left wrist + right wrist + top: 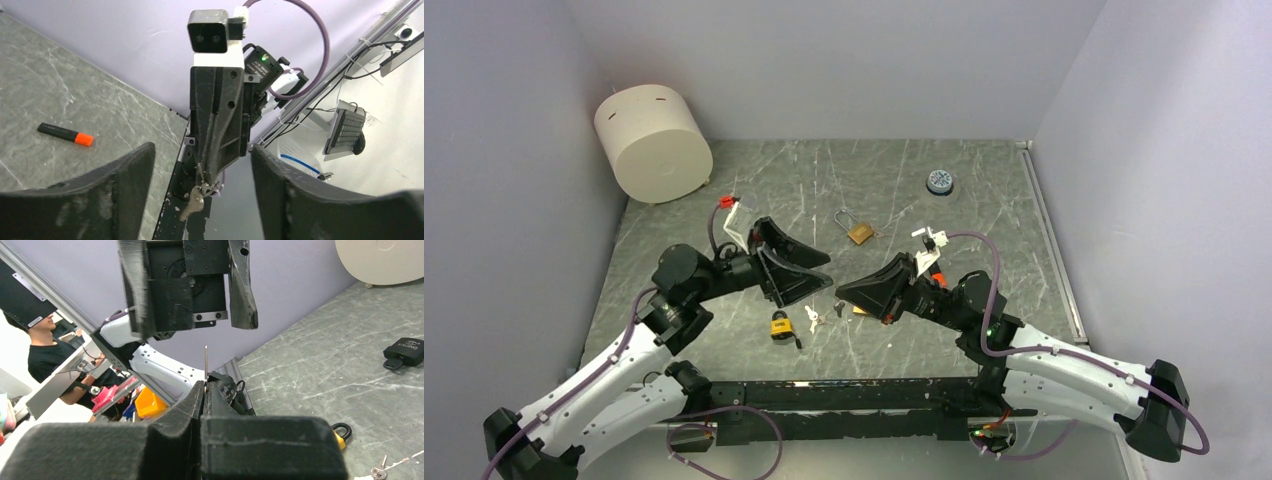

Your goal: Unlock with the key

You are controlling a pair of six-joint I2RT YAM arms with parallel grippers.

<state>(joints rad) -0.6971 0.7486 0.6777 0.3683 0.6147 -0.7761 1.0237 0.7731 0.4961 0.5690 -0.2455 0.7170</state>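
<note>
black padlock [407, 354], white brand lettering on its face, reads roughly "kauing"

- Pale lilac walls [844, 60] close me in on three sides.
- My bench [824, 180] is dark grey, veined white.
- Beyond its edge, a grey keyboard [345, 131] sits tilted in a brighter white room.

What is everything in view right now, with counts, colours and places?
brass padlock: 1, gold, table centre
yellow padlock: 1, yellow, black shackle, near edge
black padlock: 1, black, on table, right wrist view only
loose keys: 2, silver, right of yellow padlock
held key: 1, silver, in right gripper
marker: 1, black, orange cap, lying on table
cylinder: 1, cream, back left
disc: 1, blue, back right
table: 1, grey marbled
left gripper: 1, black, open, mid-table
right gripper: 1, black, shut on held key
</note>
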